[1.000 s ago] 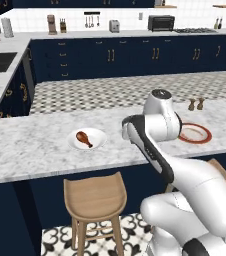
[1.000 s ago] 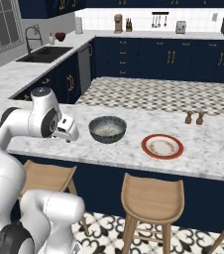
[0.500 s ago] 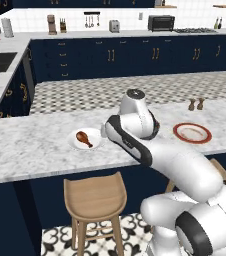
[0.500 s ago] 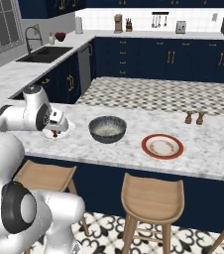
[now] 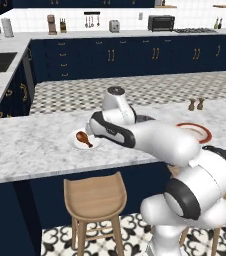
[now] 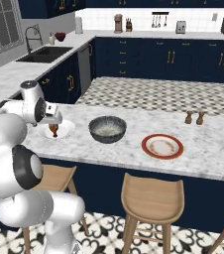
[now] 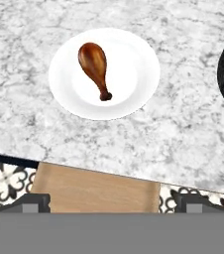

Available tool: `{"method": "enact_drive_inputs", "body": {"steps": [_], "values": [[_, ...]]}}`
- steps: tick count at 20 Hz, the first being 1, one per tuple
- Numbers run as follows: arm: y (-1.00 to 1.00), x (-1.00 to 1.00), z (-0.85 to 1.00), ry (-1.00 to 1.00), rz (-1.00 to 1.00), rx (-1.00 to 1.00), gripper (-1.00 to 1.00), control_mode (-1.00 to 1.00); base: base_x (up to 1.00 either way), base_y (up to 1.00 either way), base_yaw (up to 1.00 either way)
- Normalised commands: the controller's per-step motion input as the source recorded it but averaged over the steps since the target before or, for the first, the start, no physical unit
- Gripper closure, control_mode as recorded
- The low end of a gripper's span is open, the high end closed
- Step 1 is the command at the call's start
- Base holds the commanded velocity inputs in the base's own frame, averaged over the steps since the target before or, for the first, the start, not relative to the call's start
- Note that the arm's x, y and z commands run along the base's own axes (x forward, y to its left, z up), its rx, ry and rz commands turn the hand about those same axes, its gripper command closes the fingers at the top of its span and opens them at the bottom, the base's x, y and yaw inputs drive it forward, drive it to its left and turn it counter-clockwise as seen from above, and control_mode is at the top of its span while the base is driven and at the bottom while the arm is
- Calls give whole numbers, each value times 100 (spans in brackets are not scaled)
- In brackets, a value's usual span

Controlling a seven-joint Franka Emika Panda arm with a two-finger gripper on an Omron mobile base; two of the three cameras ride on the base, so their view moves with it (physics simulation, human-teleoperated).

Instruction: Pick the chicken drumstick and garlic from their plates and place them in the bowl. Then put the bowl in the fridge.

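Drumstick (image 7: 95,67) lies on the white plate (image 7: 134,84) below my hand, fat end away from the counter edge, bone end toward the plate's middle. My gripper (image 7: 111,202) hangs above it with fingers spread wide, holding nothing. The dark speckled bowl (image 6: 107,129) stands just beside that plate on the marble counter (image 6: 213,149), and the red-rimmed plate (image 6: 162,146) sits farther along, near two small shakers (image 6: 195,117).

Kitchen: marble island (image 6: 218,158), sink (image 6: 44,53), probably a toaster (image 5: 114,26).
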Motion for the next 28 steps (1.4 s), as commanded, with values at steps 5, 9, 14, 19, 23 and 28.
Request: {"method": "enact_drive_inputs", "body": {"steps": [5,9,14,19,23,28], "values": [[8,42,-46,0,4,0,-100,-100,0,0,0],[6,45,-42,0,2,0,-100,-100,0,0,0],[1,37,-31,0,3,0,-100,-100,0,0,0],[7,34,-26,0,1,0,-100,-100,0,0,0],[6,42,-24,0,1,0,-100,-100,0,0,0],[24,32,-15,0,0,0,-100,-100,0,0,0]]}}
